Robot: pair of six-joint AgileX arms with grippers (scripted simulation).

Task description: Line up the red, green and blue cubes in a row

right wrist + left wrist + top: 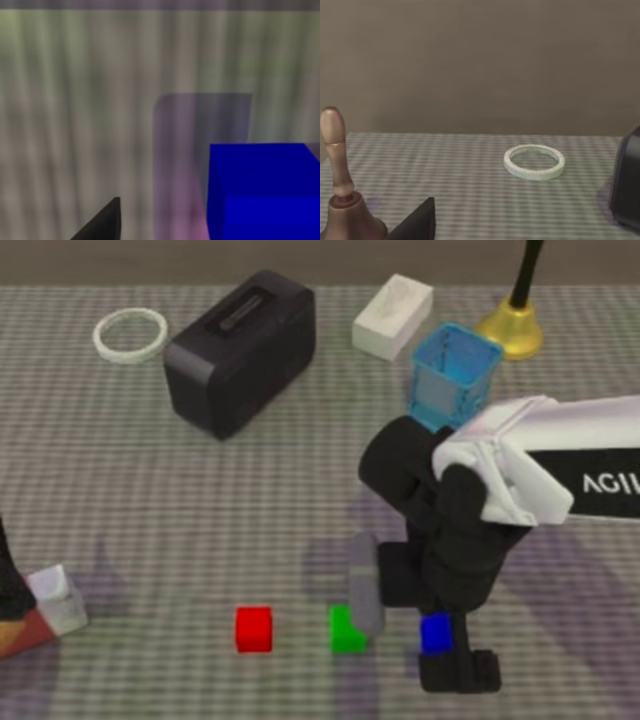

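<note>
Nearest you, along the front of the surface [150,490], you have the row: red cube [253,628] to the left, green cube [346,630] in the middle, blue cube [435,632] to the right, each apart from its neighbour.

Right gripper [425,630]: down over the blue cube, its fingers standing either side of it, one grey finger beside the green cube and one dark finger in front of the blue cube. You cannot tell from the views whether they pinch the cube or stand clear of it. In the right wrist view the blue cube [262,190] sits on the surface, filling one corner.

Left gripper [55,600]: parked at the front left edge of the surface; you cannot tell how its fingers stand.

Mid-surface: the right arm [560,465], white and black, reaching in from the right.

Far side, left to right: white ring [130,335], black case [240,350], white box [393,315], see-through light-blue container [453,375], brass bell [512,325]. The left wrist view shows you the ring [534,162] lying flat.
</note>
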